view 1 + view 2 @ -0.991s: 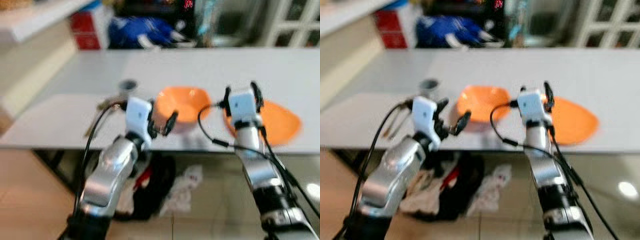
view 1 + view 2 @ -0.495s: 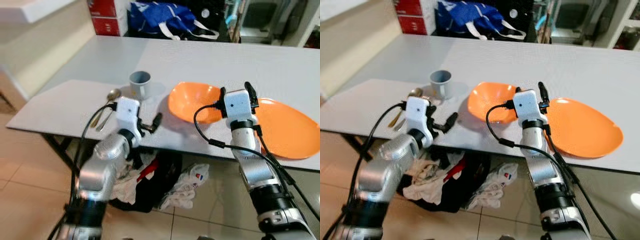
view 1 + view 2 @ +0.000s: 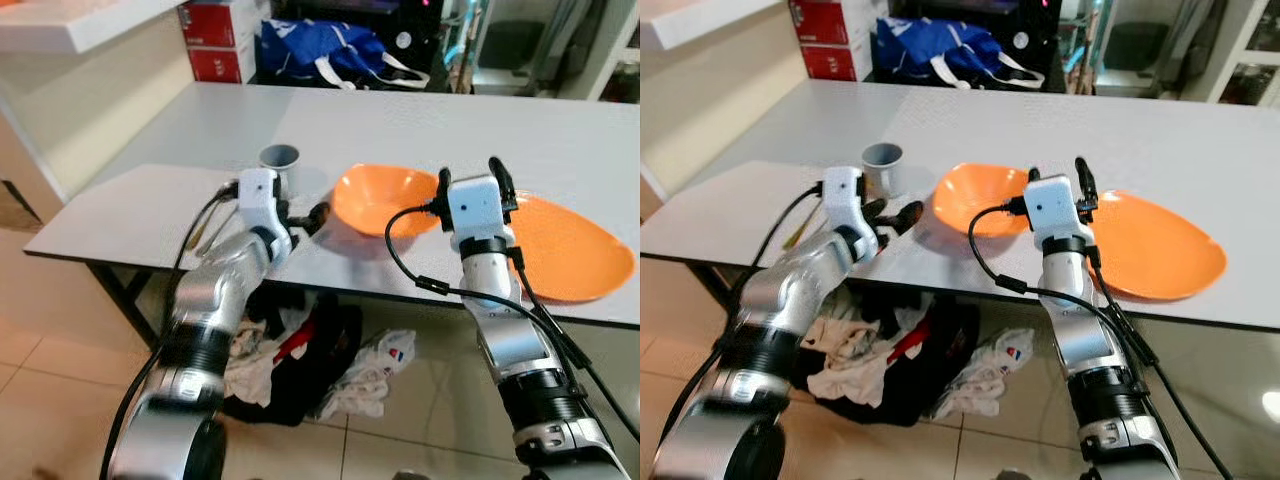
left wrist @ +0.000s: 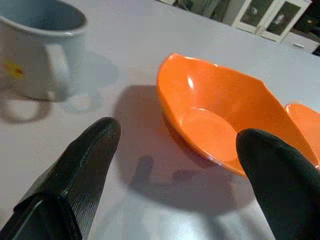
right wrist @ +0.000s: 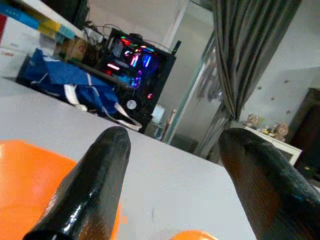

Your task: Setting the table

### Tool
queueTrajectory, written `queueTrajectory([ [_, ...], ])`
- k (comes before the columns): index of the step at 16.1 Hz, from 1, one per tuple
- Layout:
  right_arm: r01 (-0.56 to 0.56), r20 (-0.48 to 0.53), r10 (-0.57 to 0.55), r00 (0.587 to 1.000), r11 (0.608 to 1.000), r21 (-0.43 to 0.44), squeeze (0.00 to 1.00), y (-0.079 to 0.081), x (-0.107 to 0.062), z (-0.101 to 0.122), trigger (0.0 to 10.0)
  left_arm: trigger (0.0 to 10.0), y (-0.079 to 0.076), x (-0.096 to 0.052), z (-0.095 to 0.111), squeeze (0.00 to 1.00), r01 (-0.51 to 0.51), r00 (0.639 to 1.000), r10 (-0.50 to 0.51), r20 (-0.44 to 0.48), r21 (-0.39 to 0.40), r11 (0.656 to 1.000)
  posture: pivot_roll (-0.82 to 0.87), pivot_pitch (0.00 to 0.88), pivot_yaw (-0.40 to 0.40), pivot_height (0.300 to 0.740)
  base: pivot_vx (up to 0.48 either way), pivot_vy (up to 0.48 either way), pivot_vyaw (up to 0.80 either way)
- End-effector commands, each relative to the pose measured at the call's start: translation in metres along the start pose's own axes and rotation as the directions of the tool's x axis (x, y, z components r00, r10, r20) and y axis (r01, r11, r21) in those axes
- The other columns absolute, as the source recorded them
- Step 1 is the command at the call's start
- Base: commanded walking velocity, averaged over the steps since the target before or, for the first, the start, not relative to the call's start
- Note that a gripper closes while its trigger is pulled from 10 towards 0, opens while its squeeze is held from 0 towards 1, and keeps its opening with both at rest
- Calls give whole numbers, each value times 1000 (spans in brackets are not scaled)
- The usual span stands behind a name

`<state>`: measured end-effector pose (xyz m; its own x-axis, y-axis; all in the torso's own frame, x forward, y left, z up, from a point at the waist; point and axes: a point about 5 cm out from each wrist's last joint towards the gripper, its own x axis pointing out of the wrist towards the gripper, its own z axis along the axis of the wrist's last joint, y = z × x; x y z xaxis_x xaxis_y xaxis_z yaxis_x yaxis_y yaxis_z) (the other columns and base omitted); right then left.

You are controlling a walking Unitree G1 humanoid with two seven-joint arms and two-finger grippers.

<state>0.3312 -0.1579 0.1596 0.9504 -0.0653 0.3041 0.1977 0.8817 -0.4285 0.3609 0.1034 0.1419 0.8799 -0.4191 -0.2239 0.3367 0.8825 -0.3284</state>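
1. Where the white table (image 3: 150,205) nears its front edge, an orange bowl (image 3: 385,200) sits between a grey mug (image 3: 279,165) on its left and an orange plate (image 3: 570,250) on its right; the plate lies just beside the bowl, their rims close
2. Left gripper (image 3: 305,218) hangs low over the table just in front of the mug, fingers spread wide and released, pointing toward the bowl; its wrist view shows the bowl (image 4: 220,122) between the two black fingertips (image 4: 97,145) and the mug (image 4: 37,47) off to one side, casting a shadow
3. Right gripper (image 3: 468,178) is raised above the gap between bowl and plate, fingers apart and grasping nothing; its wrist view looks across the table to a blue bag (image 5: 60,87) and lit electronics
4. Spoons (image 3: 205,232) lie on the table left of the left arm, partly hidden by it
5. Beyond the far edge stand the blue bag (image 3: 320,45) and red boxes (image 3: 215,40)
6. Under the table, crumpled clothes (image 3: 320,360) lie on the tiled floor (image 3: 60,360)
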Motion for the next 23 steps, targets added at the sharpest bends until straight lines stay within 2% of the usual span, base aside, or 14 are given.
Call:
queueTrajectory([
  [1, 3, -2, -3, 1000, 1000, -7, 0, -2, -3, 0, 10000, 10000, 5, 4, 2, 0, -22, 1000, 22, -1, 8, 1000, -121, 0, 74, 728, 0, 0, 0],
  [3, 4, -1, -4, 1000, 1000, -11, 0, -4, -5, 0, 10000, 10000, 7, 5, 2, 0, -27, 1000, 27, -3, -4, 1000, -125, 0, 76, 728, 0, 0, 0],
  [5, 1, -2, -1, 1000, 1000, -18, 0, -4, -8, 0, 10000, 10000, 5, 11, 1, 0, -7, 1000, 6, -11, -76, 997, -131, 0, 76, 728, 0, 0, 0],
  [6, -3, 3, 3, 1000, 1000, -17, 0, -4, -9, 0, 10000, 10000, 4, 15, 0, 0, -16, 1000, 13, -17, -151, 988, -132, 0, 76, 728, 0, 0, 0],
  [7, -4, 4, 4, 1000, 1000, -17, 0, -4, -9, 1, 10000, 10000, 5, 17, 1, 0, -24, 1000, 21, -18, -170, 985, -132, 0, 75, 728, 0, 0, 0],
  [9, -6, 3, 6, 1000, 1000, -17, 0, -4, -9, 2, 10000, 10000, 4, 19, 5, 0, -25, 1000, 25, 8, -70, 997, -131, 0, 80, 728, 0, 0, 0],
  [10, -4, -1, 4, 1000, 1000, -15, 0, -3, -9, 2, 10000, 10000, -4, 16, 12, 0, 3, 998, -14, 58, 186, 983, -125, 0, 79, 728, 0, 0, 0],
  [11, -4, -4, 4, 1000, 1000, -14, 0, -3, -10, 1, 10000, 10000, -12, 13, 14, 0, 25, 995, -51, 83, 289, 957, -122, 0, 80, 728, 0, 0, 0],
  [12, -4, -6, 4, 1000, 1000, -12, 0, -2, -10, 1, 10000, 10000, -23, 9, 16, 0, 50, 989, -102, 111, 397, 916, -117, 0, 79, 728, 0, 0, 0],
  [14, -5, -9, 5, 1000, 1000, -5, 0, 0, -10, 1, 10000, 10000, -50, 4, 19, 0, 82, 967, -196, 163, 528, 846, -108, 0, 80, 728, 0, 0, 0],
  [16, -1, -10, 1, 1000, 1000, 7, 0, 2, -10, 2, 10000, 10000, -53, 4, 19, 0, 106, 963, -208, 174, 466, 878, -106, 0, 86, 728, 0, 0, 0],
  [19, -6, -7, 6, 1000, 1000, 20, 0, 4, -10, 3, 10000, 10000, -47, -4, 21, 0, 92, 952, -199, 231, 406, 909, -102, 0, 83, 728, 89, -133, 0],
  [23, -39, -17, 39, 999, 999, 30, 0, 8, -12, 2, 10000, 10000, -46, -9, 17, 0, 96, 948, -210, 238, 415, 905, -101, 0, 81, 728, 365, -304, 0],
])
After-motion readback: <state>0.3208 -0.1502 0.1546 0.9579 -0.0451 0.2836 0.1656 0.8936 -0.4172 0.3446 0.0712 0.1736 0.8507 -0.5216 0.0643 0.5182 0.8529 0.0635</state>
